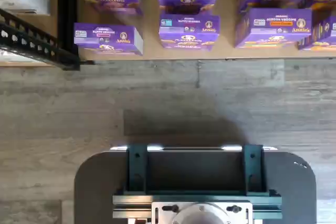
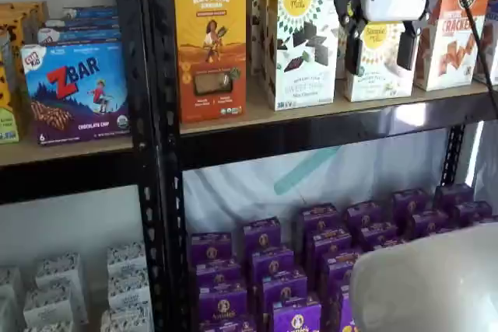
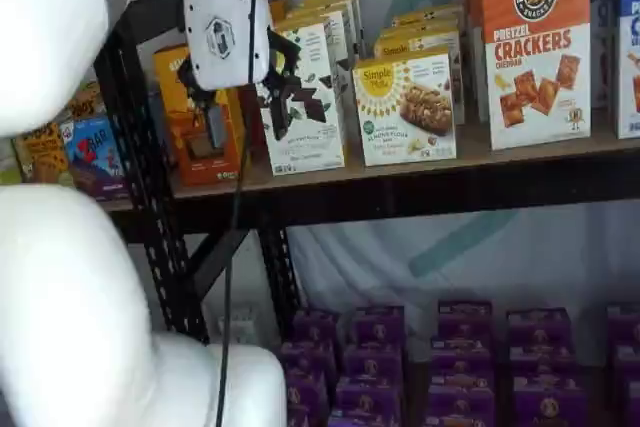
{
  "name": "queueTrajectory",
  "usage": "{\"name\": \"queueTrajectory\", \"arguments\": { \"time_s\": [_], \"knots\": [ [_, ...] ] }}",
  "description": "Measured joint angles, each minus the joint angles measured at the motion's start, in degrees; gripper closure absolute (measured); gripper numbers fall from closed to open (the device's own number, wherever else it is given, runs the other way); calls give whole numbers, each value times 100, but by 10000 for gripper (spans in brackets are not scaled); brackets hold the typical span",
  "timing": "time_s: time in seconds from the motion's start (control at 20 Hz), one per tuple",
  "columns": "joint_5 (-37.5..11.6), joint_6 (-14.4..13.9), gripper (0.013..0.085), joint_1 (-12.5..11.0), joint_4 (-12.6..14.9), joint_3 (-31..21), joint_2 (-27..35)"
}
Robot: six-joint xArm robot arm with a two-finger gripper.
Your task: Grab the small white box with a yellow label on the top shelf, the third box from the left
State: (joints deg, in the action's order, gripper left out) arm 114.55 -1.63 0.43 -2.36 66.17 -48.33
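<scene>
The small white box sits on the top shelf, between a taller white box and an orange cracker box. The gripper hangs before it, fingers wide apart, holding nothing. Grabbing is not done yet.

The gripper at upper right covers much of the small white box; the cracker box runs past the top edge.
</scene>
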Motion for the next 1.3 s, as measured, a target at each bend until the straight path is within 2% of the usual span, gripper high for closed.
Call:
{"name": "queueTrajectory", "arguments": {
  "time_s": [0.05,0.1,0.15,0.25,0.4,0.65,0.8,0.95,1.3],
  "knots": [
    [-15,39,130,-69,-79,-11,-11],
    [-75,187,130,-368,-393,-61,-60],
    [-100,250,130,-478,-521,-78,-78],
    [-120,286,130,-520,-586,-83,-82],
    [-179,277,130,-483,-544,-89,-84],
    [-412,117,130,-109,-24,-148,-102],
    [-600,333,130,-356,-70,-207,-80],
    [-836,542,130,-533,16,-247,-37],
    [-1463,1360,130,-1354,19,-240,362]
  ]
}}
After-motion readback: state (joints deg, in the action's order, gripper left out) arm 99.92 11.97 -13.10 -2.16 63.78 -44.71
